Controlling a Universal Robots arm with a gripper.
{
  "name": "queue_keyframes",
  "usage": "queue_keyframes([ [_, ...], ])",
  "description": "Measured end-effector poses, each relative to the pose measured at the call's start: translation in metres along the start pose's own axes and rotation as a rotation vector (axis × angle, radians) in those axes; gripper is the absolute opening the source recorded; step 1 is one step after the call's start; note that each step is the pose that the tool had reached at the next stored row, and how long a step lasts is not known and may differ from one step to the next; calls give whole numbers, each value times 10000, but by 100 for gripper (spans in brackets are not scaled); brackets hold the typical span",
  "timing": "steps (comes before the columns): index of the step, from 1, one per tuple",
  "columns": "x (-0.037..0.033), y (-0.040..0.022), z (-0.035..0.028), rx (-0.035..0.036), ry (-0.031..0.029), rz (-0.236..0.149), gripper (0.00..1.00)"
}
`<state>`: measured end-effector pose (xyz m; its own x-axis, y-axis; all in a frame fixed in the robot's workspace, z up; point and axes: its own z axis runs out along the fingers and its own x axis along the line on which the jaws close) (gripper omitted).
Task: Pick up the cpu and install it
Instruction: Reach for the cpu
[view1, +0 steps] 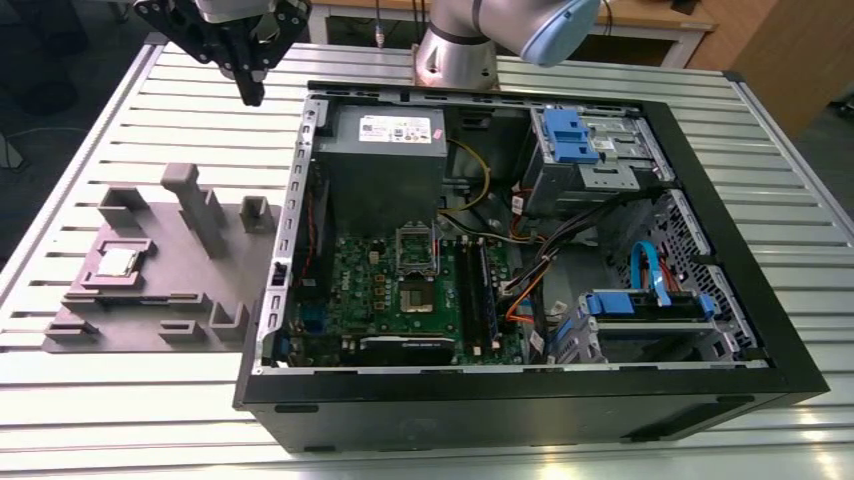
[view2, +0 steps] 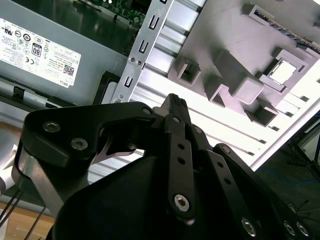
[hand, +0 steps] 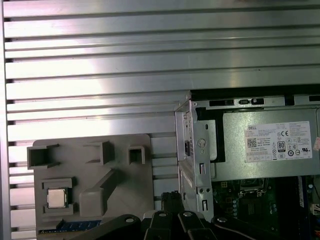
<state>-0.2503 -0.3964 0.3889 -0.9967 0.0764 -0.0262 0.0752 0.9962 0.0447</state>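
The cpu (view1: 120, 262) is a small silvery square lying flat in a recess of the grey fixture (view1: 174, 275), on the table at the exterior view's left of the black computer case (view1: 534, 405). Both wrist views show the cpu (view2: 281, 71) (hand: 56, 198) in that recess. My gripper (view1: 251, 97) hangs high above the table, beyond the fixture and beside the case's far corner. Its fingers (view2: 175, 107) are shut together with nothing between them. The metal-framed socket (view1: 416, 250) sits on the green motherboard inside the case, with a dark centre.
Upright grey posts (view1: 187, 190) rise from the fixture around the cpu. The grey power supply (view1: 380, 150) fills the case's far left corner. Cables (view1: 534, 270) and blue drive bays (view1: 567, 135) crowd the case's right half. The slatted metal table (view1: 174, 100) lies under everything.
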Motion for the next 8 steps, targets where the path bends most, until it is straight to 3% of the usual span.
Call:
queue_keyframes([
  [4, 3, 0, 2, -3, -3, 0, 10],
  [8, 51, -4, 1, -1, -2, 0, 10],
])
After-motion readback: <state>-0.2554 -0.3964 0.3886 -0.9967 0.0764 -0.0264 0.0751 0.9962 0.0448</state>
